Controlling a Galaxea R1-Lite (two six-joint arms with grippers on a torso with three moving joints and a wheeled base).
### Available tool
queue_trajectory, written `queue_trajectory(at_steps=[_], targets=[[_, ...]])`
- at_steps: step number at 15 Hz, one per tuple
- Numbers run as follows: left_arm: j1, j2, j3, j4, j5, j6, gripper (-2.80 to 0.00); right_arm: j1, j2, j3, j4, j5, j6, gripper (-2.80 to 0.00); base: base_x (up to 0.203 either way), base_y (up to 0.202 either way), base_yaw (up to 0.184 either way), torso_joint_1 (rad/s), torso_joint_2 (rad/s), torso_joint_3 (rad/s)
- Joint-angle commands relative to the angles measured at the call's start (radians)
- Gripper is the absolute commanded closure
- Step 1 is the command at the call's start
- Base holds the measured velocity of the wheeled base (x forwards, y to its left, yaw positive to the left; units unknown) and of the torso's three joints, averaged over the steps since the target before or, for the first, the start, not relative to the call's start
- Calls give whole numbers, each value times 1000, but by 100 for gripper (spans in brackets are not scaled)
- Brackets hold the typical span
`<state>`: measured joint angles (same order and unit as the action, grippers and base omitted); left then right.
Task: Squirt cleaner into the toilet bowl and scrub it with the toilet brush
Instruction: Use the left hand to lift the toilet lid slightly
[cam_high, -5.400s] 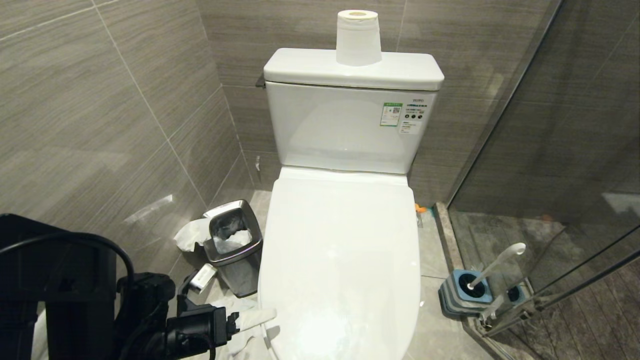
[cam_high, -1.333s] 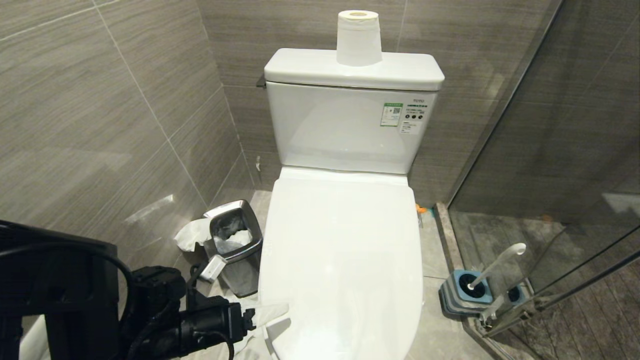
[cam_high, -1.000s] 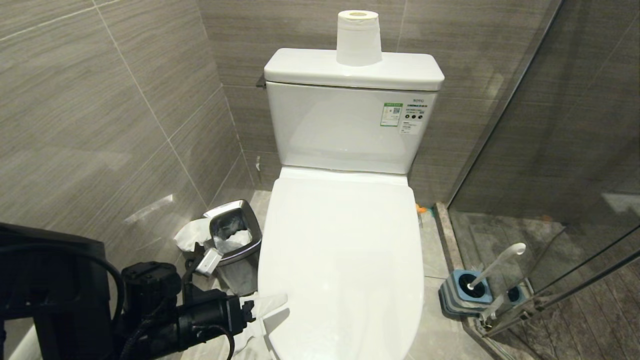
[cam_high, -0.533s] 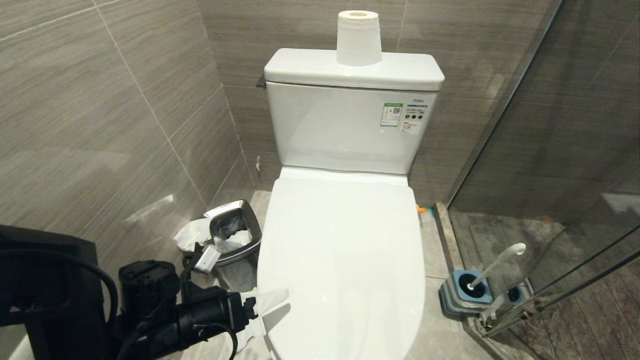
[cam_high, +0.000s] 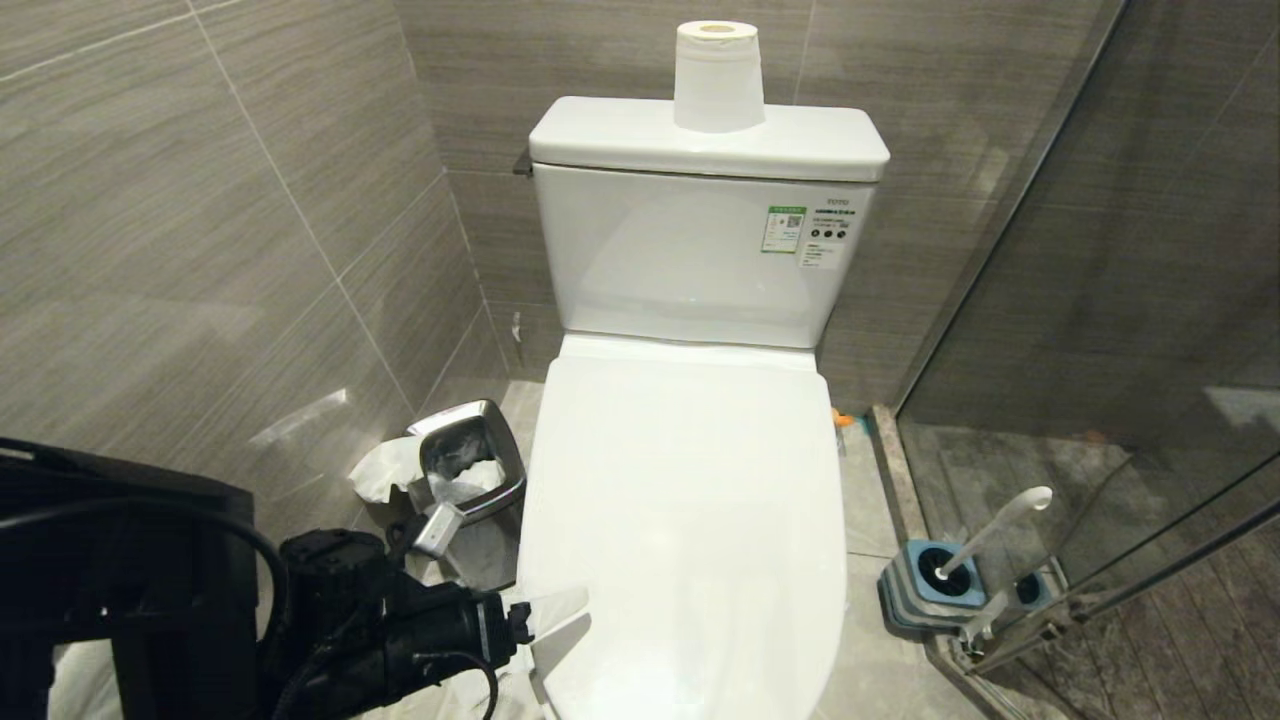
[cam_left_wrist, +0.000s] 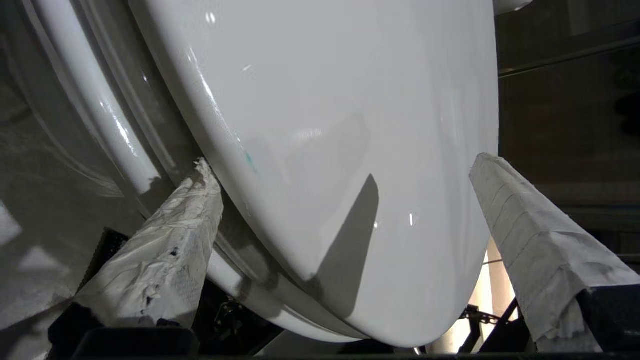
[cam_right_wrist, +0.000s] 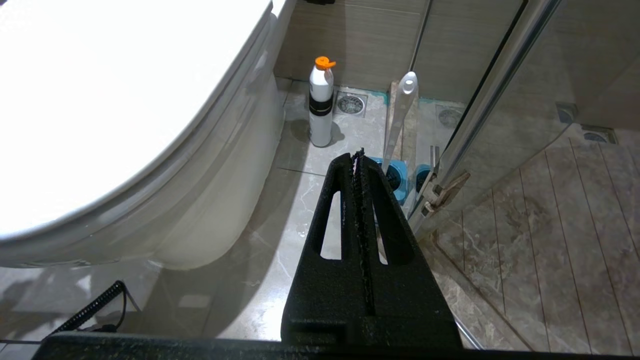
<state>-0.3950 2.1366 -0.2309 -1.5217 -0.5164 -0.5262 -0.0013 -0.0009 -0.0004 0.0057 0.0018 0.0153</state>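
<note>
The white toilet bowl (cam_high: 560, 560) has its lid (cam_high: 700, 480) down, so the inside is hidden. My left gripper (cam_high: 573, 617) is at the lid's front left edge and open. Its tape-wrapped fingers (cam_left_wrist: 165, 240) straddle that edge (cam_left_wrist: 300, 200), one over the lid top and one beside the rim. My right gripper (cam_right_wrist: 357, 155) hangs shut and empty over the floor to the right of the toilet. The cleaner (cam_right_wrist: 320, 105), white with an orange cap, stands on the floor by the toilet base. The toilet brush (cam_high: 990, 530) leans in its blue holder (cam_high: 930, 585).
A steel bin (cam_high: 465, 475) stuffed with tissue stands left of the toilet, close to my left arm. A paper roll (cam_high: 717, 75) sits on the tank. The glass shower door (cam_high: 1100, 400) and its frame close off the right side. A floor drain (cam_right_wrist: 350, 104) lies behind the cleaner.
My left gripper has edged slightly right along the lid's front left edge, still open. The lid stays down. The right arm has not moved.
</note>
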Motion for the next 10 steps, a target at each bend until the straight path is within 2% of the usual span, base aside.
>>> queue_trajectory(at_steps=[1,10], targets=[[15,34,-12,-8,32,-6,-280,1,1,0,0,0,0,0,0,0,0,0,0,0],[41,32,-22,-8,88,-2,-280,0,1,0,0,0,0,0,0,0,0,0,0,0]])
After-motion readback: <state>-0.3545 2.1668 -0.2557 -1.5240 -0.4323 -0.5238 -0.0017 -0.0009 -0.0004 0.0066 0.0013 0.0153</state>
